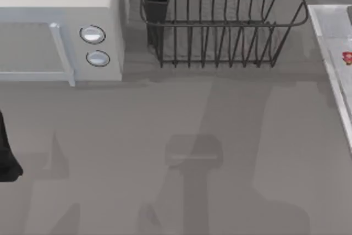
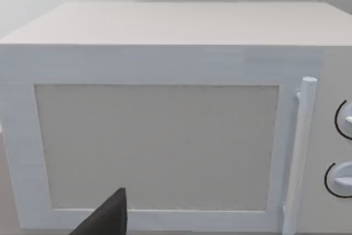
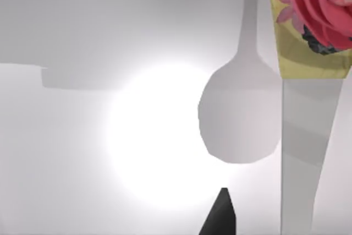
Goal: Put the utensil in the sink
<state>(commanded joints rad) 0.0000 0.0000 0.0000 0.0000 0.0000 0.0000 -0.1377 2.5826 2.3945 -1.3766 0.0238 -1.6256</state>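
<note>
Presently, utensil (image 3: 300, 136): seen above the sink (image 1: 330, 42) floor.
Sink: right of dish rack (image 1: 220, 26).
End effector states: cannot be told.

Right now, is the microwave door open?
No, the microwave has its door shut flat against the front, with the handle upright beside the knobs.
</note>
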